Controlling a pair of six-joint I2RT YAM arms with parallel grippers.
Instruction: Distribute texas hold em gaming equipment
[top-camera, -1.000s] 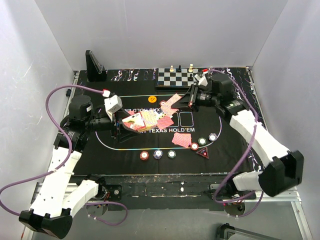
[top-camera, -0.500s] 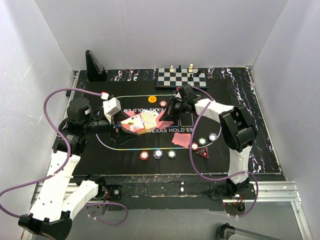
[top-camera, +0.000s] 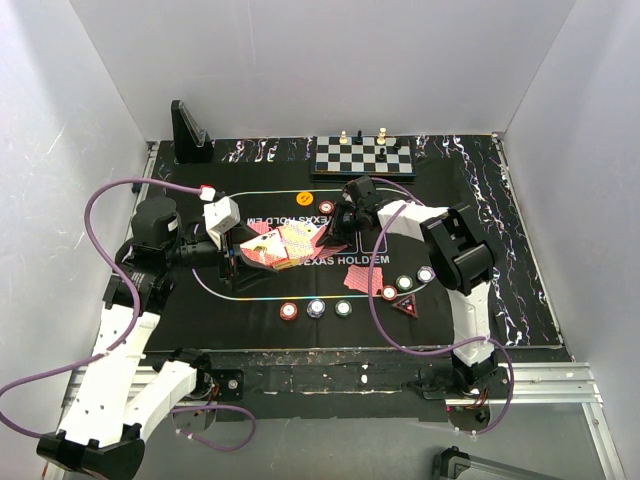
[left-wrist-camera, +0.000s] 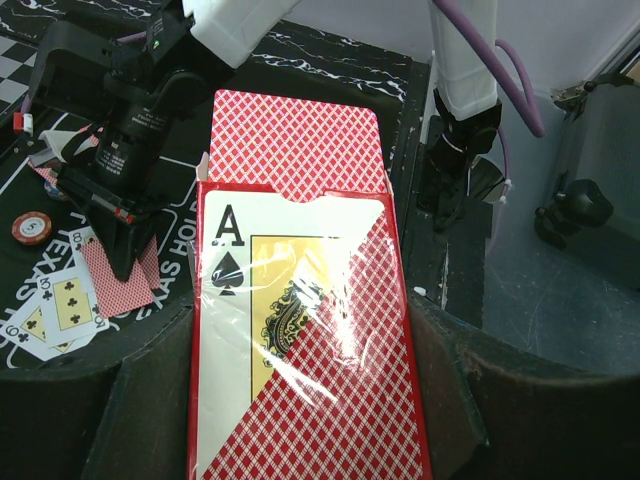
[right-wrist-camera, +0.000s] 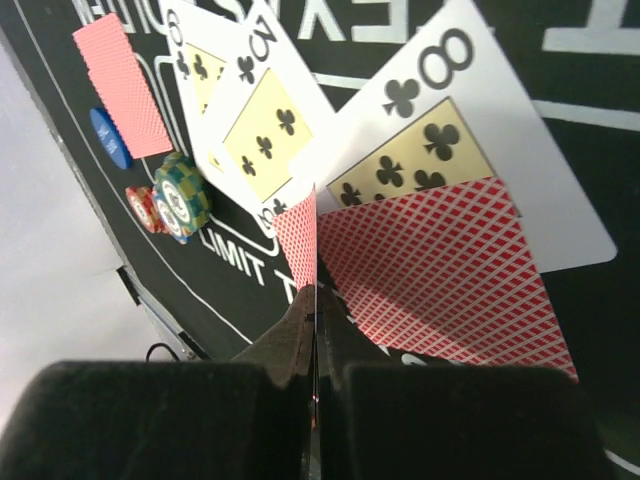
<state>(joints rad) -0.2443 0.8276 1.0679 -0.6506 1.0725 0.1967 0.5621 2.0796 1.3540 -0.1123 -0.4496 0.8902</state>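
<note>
Your left pincer (left-wrist-camera: 300, 400) is clamped on the card box (left-wrist-camera: 300, 320). Its wrist view shows the ace of spades printed on the box and a protruding card (left-wrist-camera: 295, 140) at the top. Your right pincer (right-wrist-camera: 315, 325) pinches one red-backed card (right-wrist-camera: 298, 235) edge-on, just above the eight of clubs (right-wrist-camera: 440, 130), a face you cannot read from overhead. Only the top view shows the chip row (top-camera: 316, 307) at 6 o'clock on the mat (top-camera: 255, 290), the triangular marker (top-camera: 406, 305) at 5 o'clock and the orange chip (top-camera: 303, 198) at 11 o'clock.
</note>
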